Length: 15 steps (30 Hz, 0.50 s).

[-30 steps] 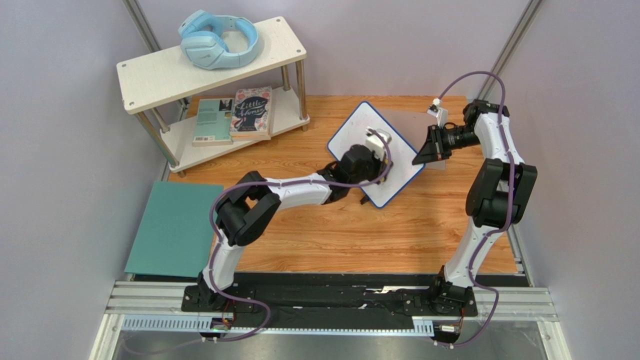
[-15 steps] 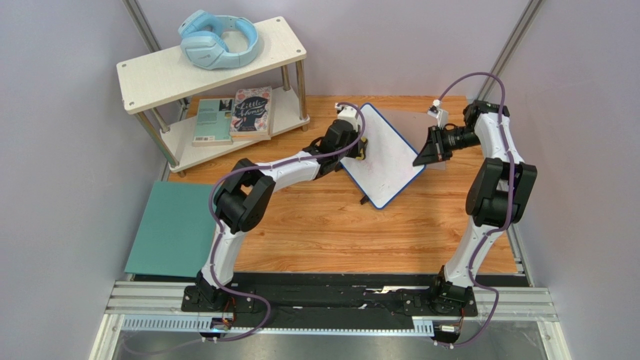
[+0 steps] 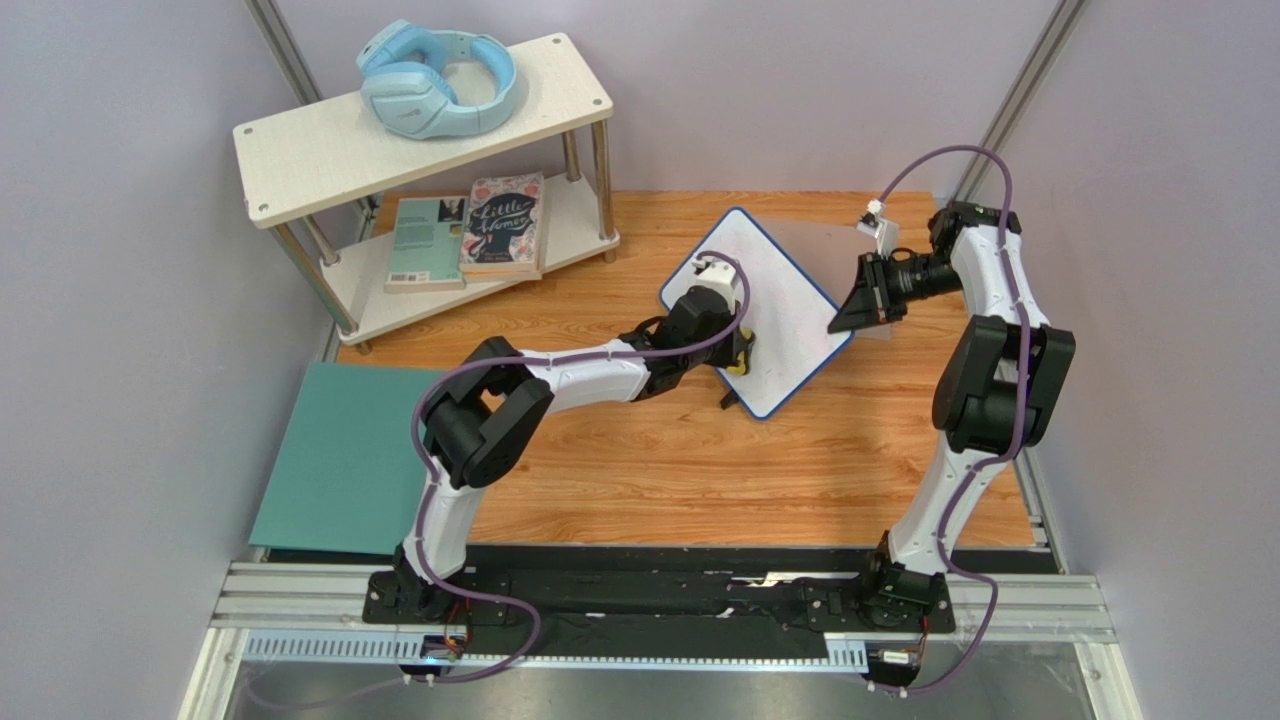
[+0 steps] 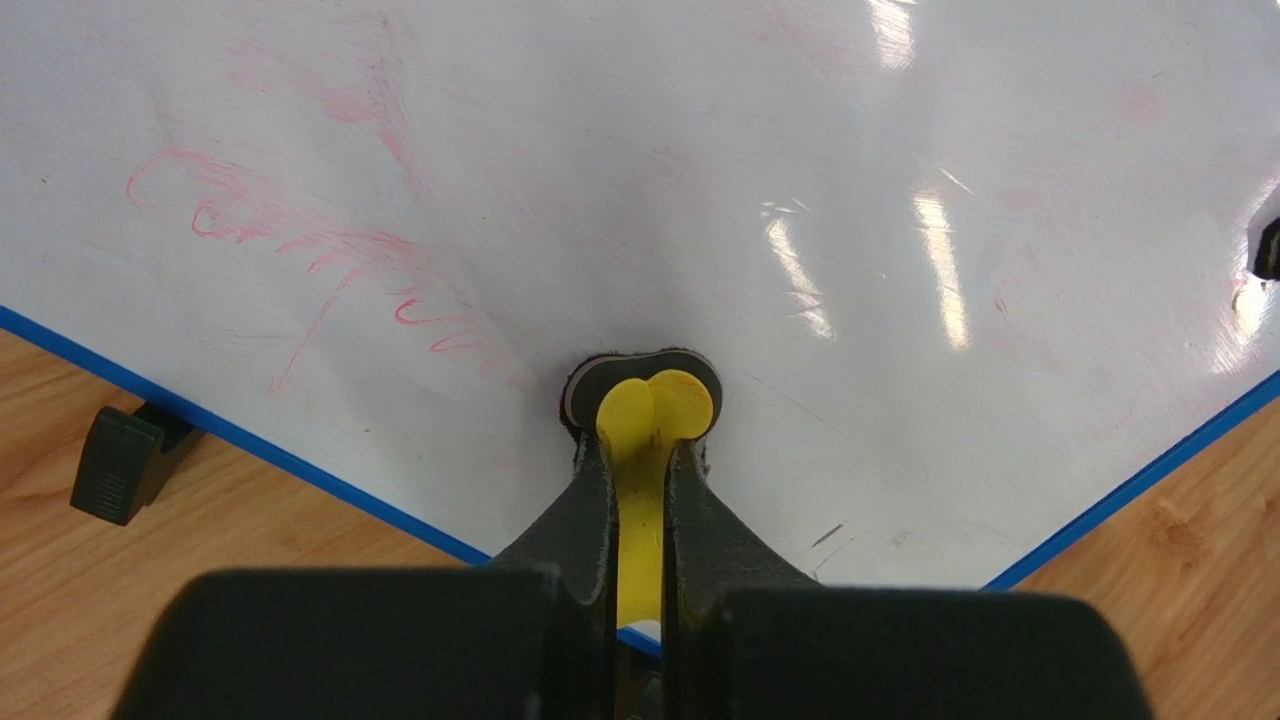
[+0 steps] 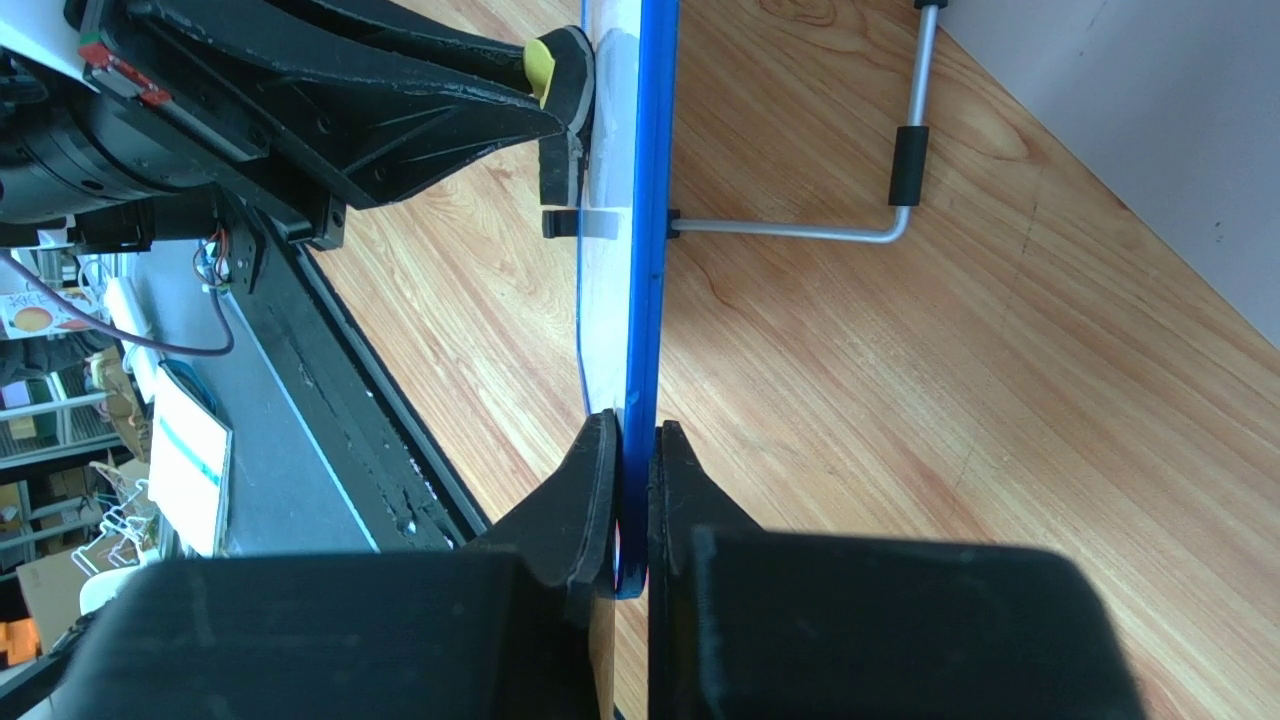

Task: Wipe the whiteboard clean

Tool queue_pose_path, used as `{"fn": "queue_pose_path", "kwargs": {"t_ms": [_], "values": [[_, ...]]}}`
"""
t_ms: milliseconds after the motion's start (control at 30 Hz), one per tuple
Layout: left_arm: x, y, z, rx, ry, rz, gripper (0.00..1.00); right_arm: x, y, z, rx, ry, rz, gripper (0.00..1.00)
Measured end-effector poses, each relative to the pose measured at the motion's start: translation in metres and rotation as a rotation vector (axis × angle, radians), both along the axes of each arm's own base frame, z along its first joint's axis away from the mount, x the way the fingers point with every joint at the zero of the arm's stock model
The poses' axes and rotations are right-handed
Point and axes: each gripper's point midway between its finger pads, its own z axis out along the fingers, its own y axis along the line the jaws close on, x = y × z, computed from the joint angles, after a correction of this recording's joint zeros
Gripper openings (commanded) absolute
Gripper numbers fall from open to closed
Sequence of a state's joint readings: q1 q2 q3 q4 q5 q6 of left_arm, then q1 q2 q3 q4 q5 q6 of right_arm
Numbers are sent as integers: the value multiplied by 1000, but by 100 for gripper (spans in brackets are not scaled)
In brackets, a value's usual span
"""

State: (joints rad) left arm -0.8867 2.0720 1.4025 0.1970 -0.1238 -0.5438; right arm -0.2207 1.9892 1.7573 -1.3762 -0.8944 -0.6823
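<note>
The whiteboard (image 3: 789,300), white with a thin blue frame, stands tilted at the table's back centre. Pink-red scribbles (image 4: 316,240) remain on its face. My left gripper (image 3: 735,348) is shut on a small yellow eraser (image 4: 655,413) with a dark pad, pressed against the lower part of the board face (image 4: 842,195). My right gripper (image 3: 842,312) is shut on the board's right corner, its jaws clamping the blue frame edge (image 5: 648,300). The yellow eraser also shows in the right wrist view (image 5: 538,63), against the board.
A white two-tier shelf (image 3: 301,158) at the back left holds blue headphones (image 3: 436,78) on top and books (image 3: 469,228) below. A flat teal mat (image 3: 349,458) lies at the left. The board's wire stand (image 5: 819,228) and a black foot (image 4: 123,462) rest on the wood.
My left gripper swept the eraser from the board's middle to its upper left edge, then back down to the lower left part. The right gripper has held the corner still.
</note>
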Motion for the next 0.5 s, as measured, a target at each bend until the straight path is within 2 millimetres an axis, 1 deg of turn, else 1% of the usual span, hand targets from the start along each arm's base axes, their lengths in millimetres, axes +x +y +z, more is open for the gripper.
{"fn": "queue_pose_path", "kwargs": {"t_ms": [133,300,400,500], "values": [[4,3,1,-43,53,24,0,0,0,0,-1,-2,1,0],[16,13,2,-149,171,85,0,0,0,0,2,-5,4,0],[36,31,0,-194,220,168,0,0,1,1,6,-6,6,0],[59,50,-4,-195,248,270,0,0,1,1,6,-6,6,0]]}}
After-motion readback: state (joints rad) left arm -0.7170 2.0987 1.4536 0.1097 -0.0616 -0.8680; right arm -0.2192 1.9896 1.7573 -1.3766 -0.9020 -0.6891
